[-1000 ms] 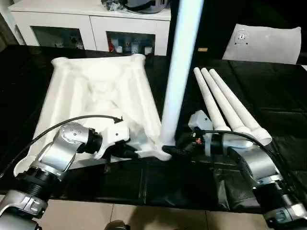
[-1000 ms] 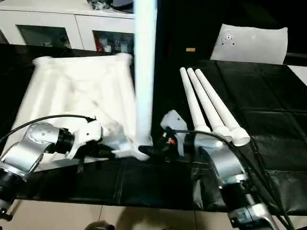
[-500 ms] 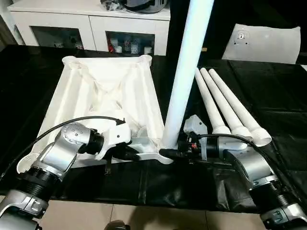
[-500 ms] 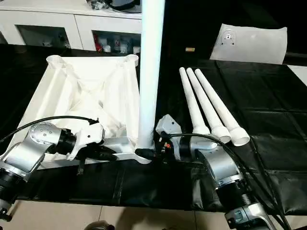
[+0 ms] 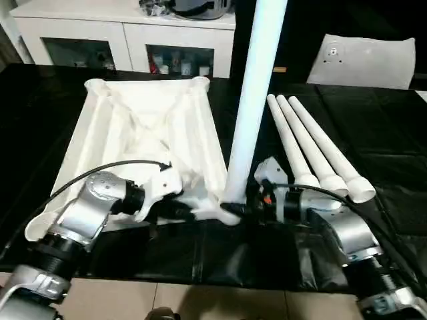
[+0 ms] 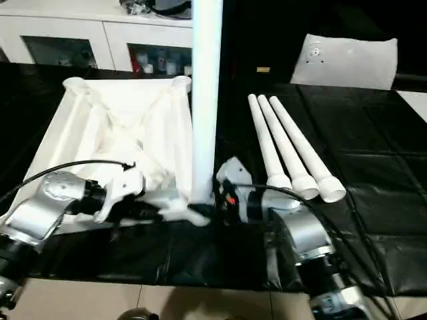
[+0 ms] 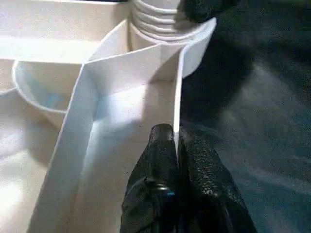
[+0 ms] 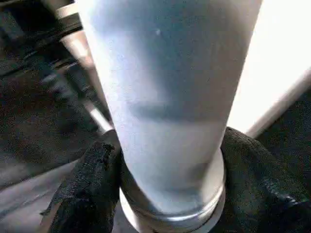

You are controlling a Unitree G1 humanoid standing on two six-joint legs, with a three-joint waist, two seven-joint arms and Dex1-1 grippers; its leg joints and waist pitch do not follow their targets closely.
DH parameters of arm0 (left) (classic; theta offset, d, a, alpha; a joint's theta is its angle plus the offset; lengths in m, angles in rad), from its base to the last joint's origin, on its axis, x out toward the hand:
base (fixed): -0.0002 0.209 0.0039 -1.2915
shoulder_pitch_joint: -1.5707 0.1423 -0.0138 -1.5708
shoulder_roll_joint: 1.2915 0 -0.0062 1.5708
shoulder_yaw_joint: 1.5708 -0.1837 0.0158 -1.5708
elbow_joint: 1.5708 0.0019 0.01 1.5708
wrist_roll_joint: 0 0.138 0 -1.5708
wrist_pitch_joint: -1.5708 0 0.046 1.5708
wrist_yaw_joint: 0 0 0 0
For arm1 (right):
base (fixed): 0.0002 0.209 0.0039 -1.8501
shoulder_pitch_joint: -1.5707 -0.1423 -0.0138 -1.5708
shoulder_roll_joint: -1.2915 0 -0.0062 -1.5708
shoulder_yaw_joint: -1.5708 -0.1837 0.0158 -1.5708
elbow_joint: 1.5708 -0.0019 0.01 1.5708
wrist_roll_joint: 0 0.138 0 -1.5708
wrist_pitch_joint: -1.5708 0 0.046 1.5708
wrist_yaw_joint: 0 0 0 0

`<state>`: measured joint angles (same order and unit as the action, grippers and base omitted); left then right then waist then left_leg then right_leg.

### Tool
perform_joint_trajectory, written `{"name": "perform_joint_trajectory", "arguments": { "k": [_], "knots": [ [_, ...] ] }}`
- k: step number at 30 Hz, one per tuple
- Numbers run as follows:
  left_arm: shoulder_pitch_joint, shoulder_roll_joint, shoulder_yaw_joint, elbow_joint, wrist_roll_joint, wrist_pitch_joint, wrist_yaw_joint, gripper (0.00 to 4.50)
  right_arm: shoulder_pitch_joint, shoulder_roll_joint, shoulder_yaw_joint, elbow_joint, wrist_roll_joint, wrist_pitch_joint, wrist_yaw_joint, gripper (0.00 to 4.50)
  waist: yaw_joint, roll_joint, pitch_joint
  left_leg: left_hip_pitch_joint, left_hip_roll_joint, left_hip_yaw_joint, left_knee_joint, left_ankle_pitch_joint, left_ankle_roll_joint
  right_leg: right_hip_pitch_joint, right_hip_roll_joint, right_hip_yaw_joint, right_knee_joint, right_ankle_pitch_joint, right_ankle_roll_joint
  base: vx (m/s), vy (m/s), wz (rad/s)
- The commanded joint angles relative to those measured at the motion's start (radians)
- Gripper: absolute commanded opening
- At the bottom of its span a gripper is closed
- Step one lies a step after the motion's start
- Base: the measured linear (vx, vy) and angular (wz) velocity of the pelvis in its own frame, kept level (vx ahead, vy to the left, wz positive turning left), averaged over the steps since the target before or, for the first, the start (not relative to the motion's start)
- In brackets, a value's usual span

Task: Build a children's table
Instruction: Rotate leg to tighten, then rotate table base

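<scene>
One white plastic table top (image 5: 150,133) lies upside down on the black table (image 5: 373,127), showing its ribs and a round socket at each corner, and four long white tube legs are here: one upright leg (image 5: 253,100) stands in the top's near corner socket, and three loose legs (image 5: 310,150) lie side by side just beside it. The left end effector (image 7: 177,160) is pinched tight on the top's thin near edge wall, close to that socket. The right end effector (image 8: 167,189) has its two bumpy black fingers (image 8: 87,184) around the smooth round bottom of the upright leg.

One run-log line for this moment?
left hand: shut on tabletop rim | right hand: around upright leg at corner socket | spare legs: three
</scene>
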<state>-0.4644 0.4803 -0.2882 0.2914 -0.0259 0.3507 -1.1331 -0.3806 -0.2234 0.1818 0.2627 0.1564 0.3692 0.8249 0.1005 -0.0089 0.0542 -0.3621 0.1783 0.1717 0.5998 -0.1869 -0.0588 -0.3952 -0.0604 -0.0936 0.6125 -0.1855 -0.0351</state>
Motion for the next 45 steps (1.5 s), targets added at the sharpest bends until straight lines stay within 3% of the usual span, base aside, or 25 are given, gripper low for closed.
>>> {"name": "perform_joint_trajectory", "arguments": {
  "k": [1, 5, 6, 9, 10, 11, 12, 13, 15, 16, 18, 20, 24, 30, 31, 33, 34, 36, 37, 38, 41, 44, 45],
  "knots": [
    [-0.027, -0.083, 0.055, -0.035, -0.029, 0.063, 0.154, 0.00, -0.011, 0.089, 0.034, 0.025, 0.009, 0.032, -0.078, 2.66, -0.006, 0.004, -0.059, 0.014, 0.055, -0.024, -0.076, -0.232, -0.009, 0.047, -0.102, 0.062, -0.097, -0.408, -0.121, 0.000, 0.000, 0.00],
    [-0.042, -0.205, 0.110, -0.052, -0.018, 0.173, 0.345, 0.00, -0.042, 0.228, -0.001, 0.072, -0.005, 0.058, -0.271, 2.66, -0.025, 0.002, -0.060, 0.015, 0.053, -0.026, -0.077, -0.242, -0.021, 0.047, -0.102, 0.061, -0.101, -0.418, -0.121, 0.000, 0.000, 0.00],
    [-0.047, -0.253, 0.126, -0.059, -0.009, 0.204, 0.414, 0.00, -0.057, 0.269, -0.015, 0.094, -0.018, 0.076, -0.352, 2.66, -0.028, 0.003, -0.060, 0.011, 0.052, -0.025, -0.076, -0.220, -0.013, 0.047, -0.099, 0.064, -0.098, -0.381, -0.125, 0.000, 0.000, 0.00],
    [-0.051, -0.304, 0.131, -0.066, 0.011, 0.223, 0.490, 0.00, -0.071, 0.310, -0.020, 0.111, -0.043, 0.084, -0.425, 2.65, -0.029, 0.002, -0.065, 0.010, 0.052, -0.023, -0.074, -0.182, -0.001, 0.050, -0.097, 0.066, -0.089, -0.302, -0.139, 0.000, 0.000, 0.00],
    [-0.053, -0.310, 0.128, -0.065, 0.014, 0.217, 0.499, 0.00, -0.068, 0.317, -0.024, 0.110, -0.045, 0.073, -0.433, 2.65, -0.027, 0.001, -0.068, 0.008, 0.050, -0.020, -0.072, -0.142, 0.014, 0.053, -0.094, 0.067, -0.082, -0.227, -0.146, 0.000, 0.000, 0.00],
    [-0.054, -0.313, 0.126, -0.065, 0.016, 0.212, 0.503, 0.00, -0.066, 0.322, -0.027, 0.109, -0.046, 0.065, -0.437, 2.65, -0.027, 0.001, -0.068, 0.008, 0.050, -0.020, -0.072, -0.142, 0.014, 0.053, -0.094, 0.067, -0.082, -0.227, -0.146, 0.000, 0.000, 0.00],
    [-0.054, -0.315, 0.125, -0.068, 0.019, 0.215, 0.511, 0.00, -0.065, 0.323, -0.026, 0.108, -0.054, 0.056, -0.443, 3.21, -0.026, 0.003, -0.070, 0.005, 0.049, -0.019, -0.071, -0.113, 0.027, 0.056, -0.094, 0.068, -0.077, -0.177, -0.153, 0.000, 0.000, 0.00],
    [-0.052, -0.318, 0.128, -0.069, 0.020, 0.212, 0.516, 0.00, -0.064, 0.320, -0.023, 0.107, -0.067, 0.042, -0.447, 3.35, -0.026, 0.001, -0.071, 0.004, 0.049, -0.019, -0.070, -0.103, 0.031, 0.057, -0.093, 0.067, -0.074, -0.160, -0.155, 0.000, 0.000, 0.00],
    [-0.046, -0.305, 0.121, -0.088, 0.027, 0.222, 0.506, 0.00, -0.058, 0.330, -0.049, 0.096, -0.062, 0.042, -0.463, 3.35, -0.025, 0.007, -0.073, 0.002, 0.050, -0.018, -0.069, -0.093, 0.039, 0.057, -0.093, 0.067, -0.071, -0.132, -0.162, 0.000, 0.000, 0.00],
    [-0.046, -0.304, 0.121, -0.089, 0.028, 0.223, 0.505, 0.00, -0.058, 0.330, -0.051, 0.095, -0.062, 0.042, -0.465, 3.71, -0.029, 0.005, -0.071, -0.004, 0.050, -0.020, -0.071, -0.095, 0.040, 0.061, -0.093, 0.065, -0.071, -0.130, -0.161, 0.000, 0.000, 0.00],
    [-0.046, -0.280, 0.122, -0.085, 0.031, 0.212, 0.491, 0.00, -0.047, 0.318, -0.058, 0.072, -0.055, 0.038, -0.457, 3.83, -0.044, 0.008, -0.069, -0.005, 0.049, -0.022, -0.072, -0.123, 0.041, 0.062, -0.092, 0.063, -0.077, -0.158, -0.154, 0.000, 0.000, 0.00],
    [-0.044, -0.271, 0.123, -0.083, 0.033, 0.205, 0.486, 0.00, -0.041, 0.308, -0.056, 0.063, -0.061, 0.031, -0.458, 4.02, -0.050, 0.011, -0.070, -0.001, 0.050, -0.023, -0.071, -0.132, 0.042, 0.059, -0.093, 0.064, -0.080, -0.170, -0.160, 0.000, 0.000, 0.00],
    [-0.040, -0.242, 0.117, -0.076, 0.035, 0.176, 0.462, 0.00, 0.006, 0.256, -0.061, -0.024, -0.050, 0.024, -0.428, 4.33, -0.043, 0.016, -0.068, 0.002, 0.054, -0.020, -0.070, -0.124, 0.042, 0.055, -0.089, 0.066, -0.077, -0.138, -0.169, 0.000, 0.000, 0.00],
    [-0.052, -0.242, 0.137, -0.068, 0.030, 0.158, 0.494, 0.00, 0.068, 0.197, -0.086, -0.161, -0.065, 0.040, -0.419, 4.42, -0.035, 0.006, -0.065, 0.002, 0.051, -0.018, -0.072, -0.144, 0.033, 0.058, -0.091, 0.067, -0.082, -0.181, -0.147, 0.000, 0.000, 0.00],
    [-0.056, -0.249, 0.153, -0.069, 0.015, 0.162, 0.500, 0.00, 0.079, 0.192, -0.094, -0.186, -0.056, 0.053, -0.424, 4.42, -0.033, 0.010, -0.065, 0.003, 0.051, -0.020, -0.072, -0.152, 0.032, 0.056, -0.093, 0.067, -0.083, -0.208, -0.141, 0.000, 0.000, 0.00],
    [-0.056, -0.252, 0.171, -0.078, -0.002, 0.166, 0.496, 0.55, 0.097, 0.180, -0.109, -0.234, -0.036, 0.069, -0.427, 4.50, -0.034, 0.007, -0.066, -0.002, 0.050, -0.020, -0.072, -0.139, 0.035, 0.059, -0.092, 0.066, -0.084, -0.209, -0.133, 0.000, 0.000, 0.00],
    [-0.053, -0.250, 0.177, -0.087, -0.010, 0.169, 0.489, 0.55, 0.108, 0.177, -0.121, -0.258, -0.024, 0.076, -0.433, 4.50, -0.031, 0.009, -0.067, 0.004, 0.052, -0.020, -0.070, -0.139, 0.037, 0.053, -0.093, 0.066, -0.084, -0.212, -0.140, 0.000, 0.000, 0.00],
    [-0.048, -0.247, 0.180, -0.097, -0.015, 0.172, 0.484, 0.65, 0.117, 0.177, -0.129, -0.274, -0.014, 0.081, -0.437, 4.50, -0.033, 0.006, -0.066, 0.001, 0.053, -0.020, -0.072, -0.140, 0.038, 0.055, -0.092, 0.065, -0.083, -0.205, -0.142, 0.000, 0.000, 0.00],
    [-0.046, -0.248, 0.197, -0.110, -0.031, 0.178, 0.486, 0.77, 0.131, 0.170, -0.137, -0.302, -0.007, 0.096, -0.441, 4.50, -0.036, -0.009, -0.065, 0.001, 0.053, -0.019, -0.072, -0.142, 0.040, 0.055, -0.091, 0.065, -0.083, -0.210, -0.140, 0.000, 0.000, 0.00],
    [-0.044, -0.246, 0.212, -0.121, -0.041, 0.181, 0.492, 0.89, 0.144, 0.169, -0.141, -0.322, 0.007, 0.110, -0.436, 4.50, -0.031, 0.005, -0.063, 0.002, 0.051, -0.020, -0.072, -0.139, 0.040, 0.054, -0.093, 0.065, -0.082, -0.222, -0.142, 0.000, 0.000, 0.00],
    [-0.045, -0.229, 0.255, -0.138, -0.061, 0.193, 0.506, 0.89, 0.170, 0.154, -0.132, -0.351, 0.018, 0.154, -0.423, 4.50, -0.033, -0.005, -0.063, 0.002, 0.051, -0.019, -0.072, -0.144, 0.043, 0.052, -0.089, 0.064, -0.085, -0.232, -0.130, 0.000, 0.000, 0.00],
    [-0.045, -0.192, 0.288, -0.151, -0.056, 0.200, 0.524, 0.89, 0.189, 0.141, -0.110, -0.360, 0.011, 0.187, -0.408, 4.50, -0.032, 0.001, -0.062, 0.002, 0.049, -0.021, -0.073, -0.156, 0.035, 0.052, -0.089, 0.063, -0.088, -0.262, -0.117, 0.000, 0.000, 0.00],
    [-0.047, -0.149, 0.311, -0.153, -0.028, 0.206, 0.554, 0.89, 0.191, 0.136, -0.083, -0.354, -0.004, 0.193, -0.401, 4.50, -0.035, -0.005, -0.062, 0.000, 0.048, -0.020, -0.073, -0.156, 0.035, 0.053, -0.088, 0.063, -0.088, -0.262, -0.115, 0.000, 0.000, 0.00]
  ]
}}
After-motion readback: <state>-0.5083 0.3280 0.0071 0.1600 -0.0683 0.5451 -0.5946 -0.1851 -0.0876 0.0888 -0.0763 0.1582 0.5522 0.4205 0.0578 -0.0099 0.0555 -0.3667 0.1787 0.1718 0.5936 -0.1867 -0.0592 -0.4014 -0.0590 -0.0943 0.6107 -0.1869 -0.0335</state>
